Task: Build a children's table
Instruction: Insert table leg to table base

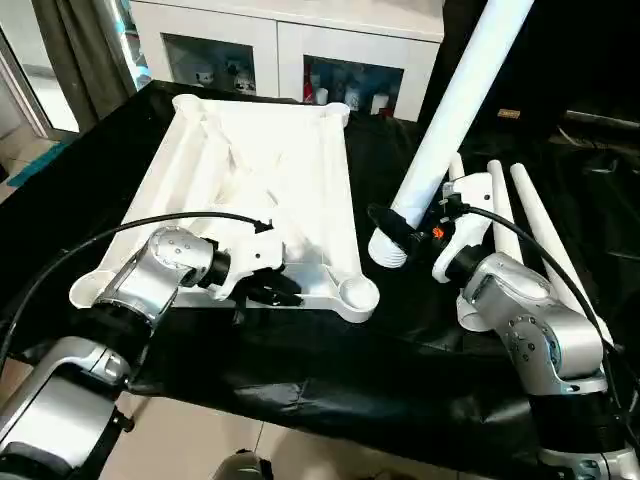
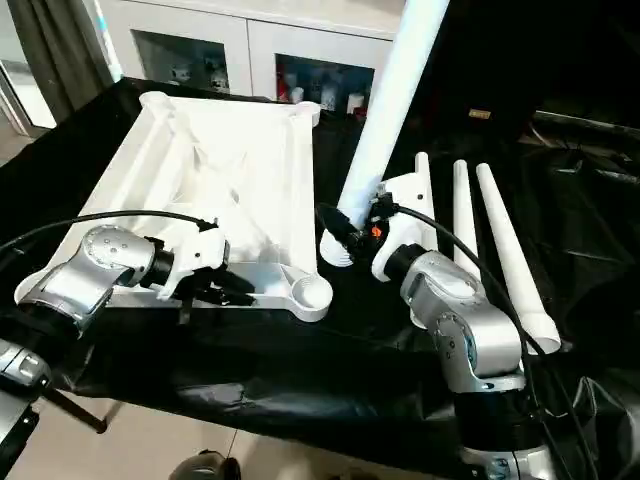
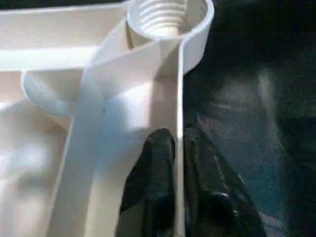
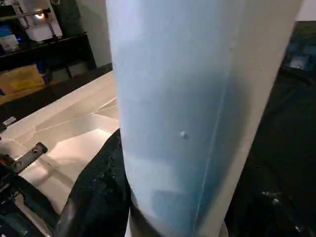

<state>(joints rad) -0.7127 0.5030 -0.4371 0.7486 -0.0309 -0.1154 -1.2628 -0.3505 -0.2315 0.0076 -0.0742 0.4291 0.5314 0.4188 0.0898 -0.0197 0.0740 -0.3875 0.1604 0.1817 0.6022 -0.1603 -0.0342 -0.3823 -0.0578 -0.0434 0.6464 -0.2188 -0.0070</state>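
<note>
The counter [image 1: 330, 380], draped in black cloth, carries the children's table parts. The table top [image 1: 250, 160] lies upside down on the left half, ribbed underside up, round sockets at its corners. The right gripper [image 1: 400, 232] holds 1 leg [image 1: 455, 110] tilted, thick threaded end low and just right of the top's near right corner socket [image 1: 358, 292]; its jaws are clamped on that leg near the base. 3 further legs [image 2: 505, 250] lie side by side on the cloth at the right. The left gripper [image 1: 272, 290] sits at the top's near edge, jaws pinching the thin rim wall [image 3: 179, 148], 1 finger on each side.
</note>
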